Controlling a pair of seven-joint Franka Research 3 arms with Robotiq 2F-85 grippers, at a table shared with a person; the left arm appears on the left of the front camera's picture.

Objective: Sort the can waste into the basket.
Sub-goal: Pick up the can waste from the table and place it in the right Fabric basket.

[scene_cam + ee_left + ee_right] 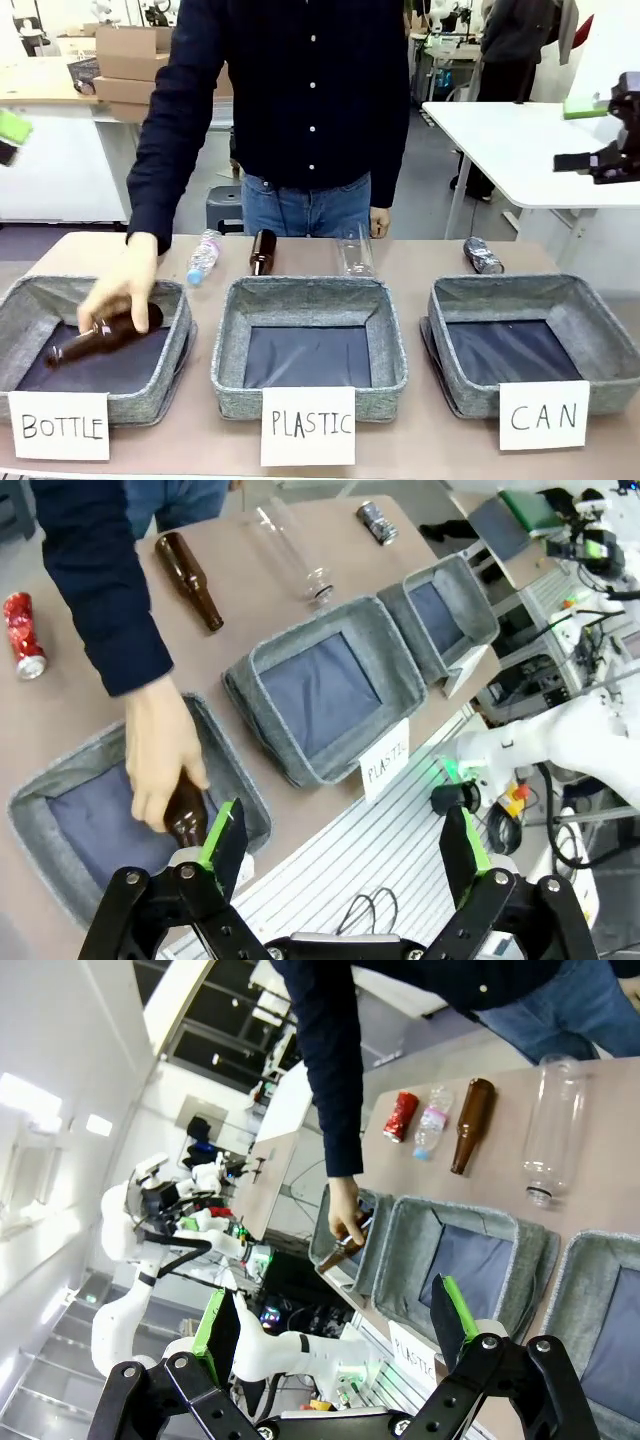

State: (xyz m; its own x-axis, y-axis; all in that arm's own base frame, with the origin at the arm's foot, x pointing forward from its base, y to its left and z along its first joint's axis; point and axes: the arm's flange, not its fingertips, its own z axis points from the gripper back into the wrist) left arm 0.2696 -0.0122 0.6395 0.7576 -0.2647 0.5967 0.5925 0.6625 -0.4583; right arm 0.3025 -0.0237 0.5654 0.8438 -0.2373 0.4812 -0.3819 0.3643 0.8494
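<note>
**Cans on table, both grippers spread and empty**

Front: person's hand (128, 275) grips a bottle (100, 338) inside the BOTTLE bin (175, 300). Grey can (483, 256) lies far from that hand, just behind the CAN basket (600, 330).

Left wrist: left gripper (340, 830) is spread wide, the hand just ahead of its fingers. Red can (22, 635) lies beyond the sleeve (100, 590).

Right wrist: right gripper (336, 1305) is spread, with the red can far ahead.

Risk: reaching for the red can crosses the person's arm, so a collision is likely. Dented cans may slip or roll.
</note>
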